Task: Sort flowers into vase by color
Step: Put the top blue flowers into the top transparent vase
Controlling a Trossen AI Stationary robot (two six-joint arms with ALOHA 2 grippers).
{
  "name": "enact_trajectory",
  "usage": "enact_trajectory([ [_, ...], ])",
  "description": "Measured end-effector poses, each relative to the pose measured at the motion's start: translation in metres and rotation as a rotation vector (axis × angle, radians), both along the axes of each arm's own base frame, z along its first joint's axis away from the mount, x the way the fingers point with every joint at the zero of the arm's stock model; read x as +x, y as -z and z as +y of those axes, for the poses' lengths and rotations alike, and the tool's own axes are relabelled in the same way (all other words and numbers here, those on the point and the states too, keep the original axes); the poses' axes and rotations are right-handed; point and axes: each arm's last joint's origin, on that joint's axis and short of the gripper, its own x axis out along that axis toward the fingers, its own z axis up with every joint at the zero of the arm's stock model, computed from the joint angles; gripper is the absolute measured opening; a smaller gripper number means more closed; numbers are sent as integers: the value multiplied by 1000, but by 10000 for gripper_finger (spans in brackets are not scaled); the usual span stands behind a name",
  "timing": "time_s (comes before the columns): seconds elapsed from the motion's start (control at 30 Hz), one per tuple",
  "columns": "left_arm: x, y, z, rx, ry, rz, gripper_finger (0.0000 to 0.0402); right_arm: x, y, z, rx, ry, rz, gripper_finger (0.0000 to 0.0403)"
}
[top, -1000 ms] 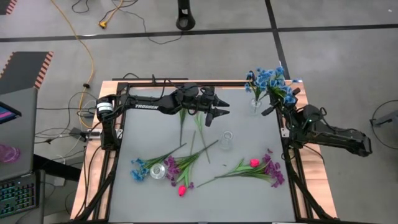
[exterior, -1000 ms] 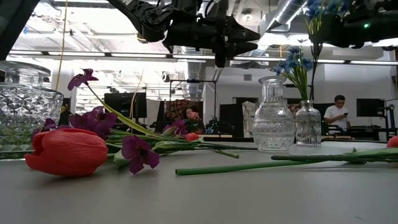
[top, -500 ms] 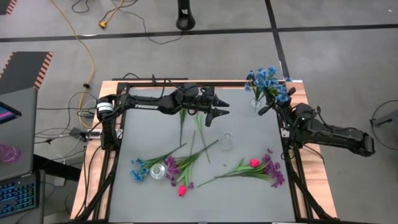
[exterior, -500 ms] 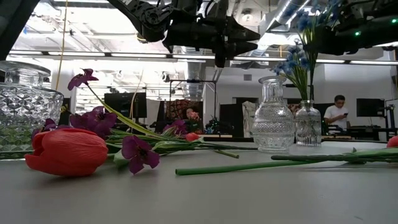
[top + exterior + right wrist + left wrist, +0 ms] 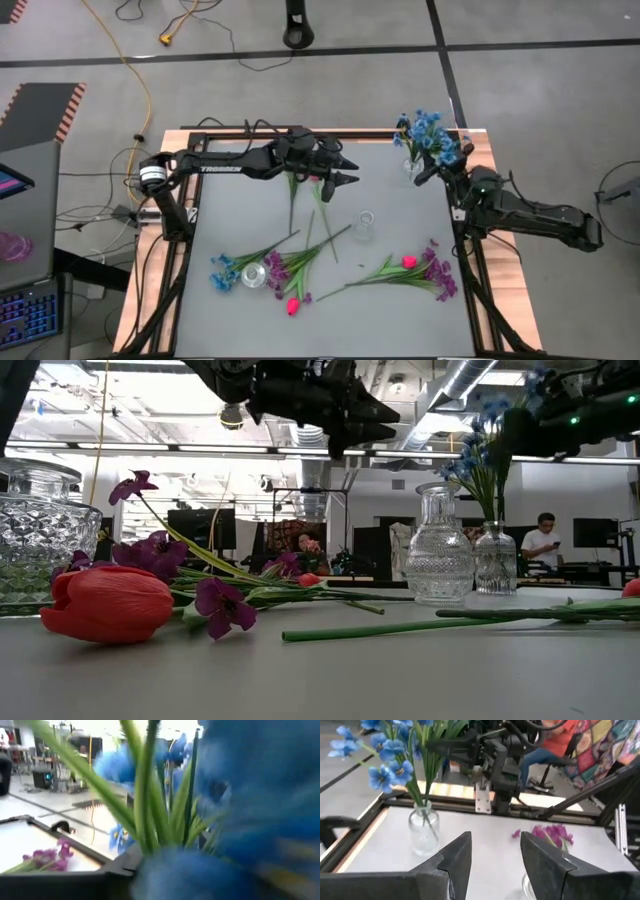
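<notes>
A small glass vase at the table's far right corner holds blue flowers upright; they also show in the left wrist view as blue flowers. My right gripper hangs right at these flowers, which fill its wrist view as blue flowers. My left gripper hovers open over the far middle, holding nothing. Blue and purple sprigs and pink-red buds lie flat on the near half, with more purple at the right.
An empty glass vase stands mid-table and another among the near-left flowers. Two green stems lie below my left gripper. A black frame rims the table. A person shows far behind.
The blue sprig at my right gripper has come down and closed in with the other blue flowers in the far-right vase, standing more upright. My right gripper has shifted a little toward that vase. My left gripper has drawn back slightly toward the table's left and far edge, staying open.
</notes>
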Motion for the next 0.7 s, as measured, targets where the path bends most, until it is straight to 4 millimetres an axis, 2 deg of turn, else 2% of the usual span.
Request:
enact_trajectory([
  [0.13,-10,-4,-1,34,-35,71,157,0,6,0,71,-5,-19,245],
  [0.23,-18,-4,-2,55,-75,162,157,0,10,0,105,-5,-18,266],
  [0.47,-37,-2,-6,57,-110,344,157,-2,10,1,207,5,16,271],
  [0.7,-60,-15,-13,34,-104,425,157,-15,0,5,389,52,96,271],
])
